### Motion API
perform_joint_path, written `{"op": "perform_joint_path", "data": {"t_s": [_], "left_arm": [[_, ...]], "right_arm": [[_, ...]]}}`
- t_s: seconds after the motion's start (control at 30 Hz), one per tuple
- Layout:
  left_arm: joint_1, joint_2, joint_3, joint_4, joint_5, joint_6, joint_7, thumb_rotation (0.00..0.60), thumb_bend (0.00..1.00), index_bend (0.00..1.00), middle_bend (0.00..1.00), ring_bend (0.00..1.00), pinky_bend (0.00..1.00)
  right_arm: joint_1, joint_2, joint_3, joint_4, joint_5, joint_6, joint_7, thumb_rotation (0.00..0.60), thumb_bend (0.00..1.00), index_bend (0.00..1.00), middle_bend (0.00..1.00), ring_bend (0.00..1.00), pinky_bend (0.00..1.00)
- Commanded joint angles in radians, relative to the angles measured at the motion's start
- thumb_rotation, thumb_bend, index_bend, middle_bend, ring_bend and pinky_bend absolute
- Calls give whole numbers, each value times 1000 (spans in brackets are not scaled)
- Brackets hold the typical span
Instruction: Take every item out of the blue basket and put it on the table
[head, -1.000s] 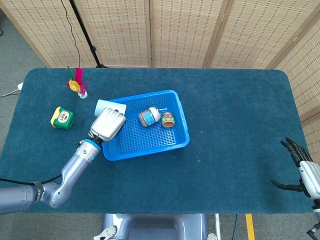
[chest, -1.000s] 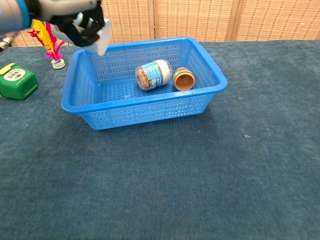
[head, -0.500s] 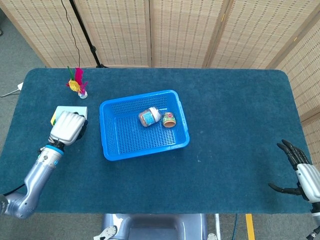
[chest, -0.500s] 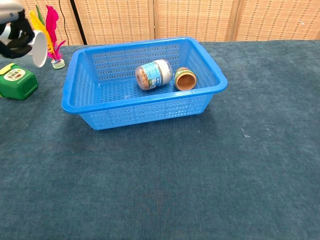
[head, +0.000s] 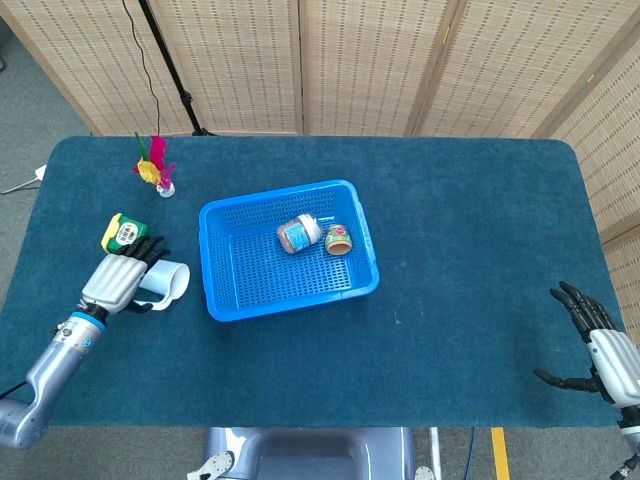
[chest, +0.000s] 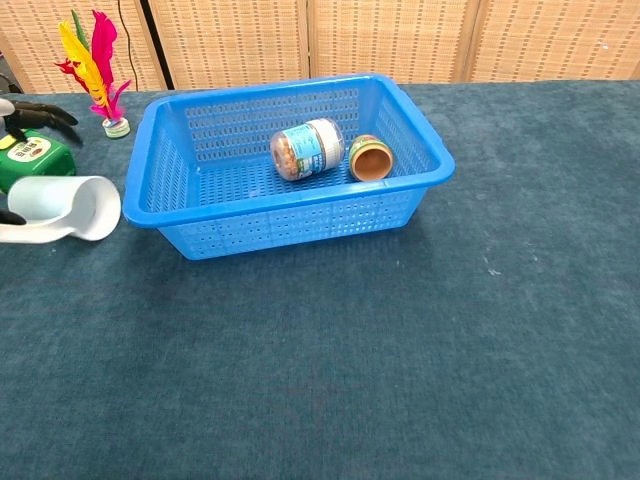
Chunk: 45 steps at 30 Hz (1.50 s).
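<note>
The blue basket (head: 292, 300) stands left of the table's middle. Inside it, at the far right, lie a clear jar with a blue label (head: 298, 234) and a small brown can (head: 337, 240), both on their sides. In the chest view the jar (chest: 308, 149) and the can (chest: 370, 158) lie side by side behind the basket's front wall (chest: 290, 215). A white cup (head: 166, 281) lies on its side on the table just left of the basket. My left hand (head: 116, 279) hovers beside it with fingers spread, holding nothing. My right hand (head: 603, 349) hangs open at the table's near right corner.
A green box (head: 124, 232) sits just behind my left hand, and a pink-and-yellow feather shuttlecock (head: 155, 170) stands farther back. The chest view shows the cup (chest: 62, 210), the box (chest: 35, 160) and the shuttlecock (chest: 95, 70) at the left edge. Dark blue cloth (head: 470, 230) covers the table.
My left hand carried the white cup out of the basket leftward, lowered it to the table and spread its fingers off it. The right hand barely shifted.
</note>
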Motion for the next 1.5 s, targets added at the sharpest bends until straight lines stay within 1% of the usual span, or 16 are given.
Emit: {"op": "perform_joint_path", "data": {"t_s": [0.03, 0.17, 0.37, 0.47, 0.53, 0.7, 0.77, 0.83, 0.9, 1.03, 1.2, 1.33, 1.5], "left_arm": [[18, 28, -23, -29, 41, 48, -53, 600, 0, 0, 0, 0, 98], [31, 64, -54, -68, 103, 120, -113, 600, 0, 0, 0, 0, 98], [23, 115, -100, -152, 130, 144, -124, 600, 0, 0, 0, 0, 97], [6, 120, -117, -181, 119, 119, -89, 600, 0, 0, 0, 0, 97], [-17, 107, -138, -198, 103, 93, -62, 600, 0, 0, 0, 0, 97], [-99, 41, -197, -218, 23, -1, 39, 600, 0, 0, 0, 0, 97], [-141, -7, -226, -210, -39, -48, 84, 600, 0, 0, 0, 0, 97], [-186, -61, -256, -186, -114, -94, 130, 600, 0, 0, 0, 0, 98], [-216, -101, -272, -157, -160, -117, 163, 600, 0, 0, 0, 0, 99], [-297, -239, -313, -28, -265, -153, 230, 600, 0, 0, 0, 0, 99], [-372, -347, -341, 100, -352, -220, 256, 600, 0, 0, 0, 0, 101], [-419, -424, -345, 196, -394, -268, 265, 600, 12, 0, 0, 0, 118], [-458, -506, -339, 303, -436, -298, 288, 600, 29, 0, 0, 0, 134]], "right_arm": [[-1, 2, 1, 0, 1, 3, 3, 600, 0, 0, 0, 0, 0], [-1, 4, 1, 1, 2, 6, 10, 600, 0, 0, 0, 0, 0], [-3, 7, 1, 3, 1, 11, 21, 600, 0, 0, 0, 0, 0], [-1, 6, 1, 5, 3, 7, 24, 600, 0, 0, 0, 0, 0], [1, 6, 0, 4, 2, 5, 24, 600, 0, 0, 0, 0, 0], [0, 7, -1, 5, 1, 7, 25, 600, 0, 0, 0, 0, 0], [1, 6, 1, 8, 6, 4, 28, 600, 0, 0, 0, 0, 0], [3, 5, 3, 13, 15, -2, 33, 600, 0, 0, 0, 0, 0], [5, 4, 5, 18, 23, -8, 38, 600, 0, 0, 0, 0, 0], [12, 1, 13, 31, 48, -29, 52, 600, 0, 0, 0, 0, 0], [22, -4, 20, 47, 74, -58, 64, 600, 0, 0, 0, 0, 0], [27, -6, 28, 60, 97, -78, 74, 600, 0, 0, 0, 0, 0], [31, -9, 34, 73, 118, -97, 86, 600, 0, 0, 0, 0, 0]]}}
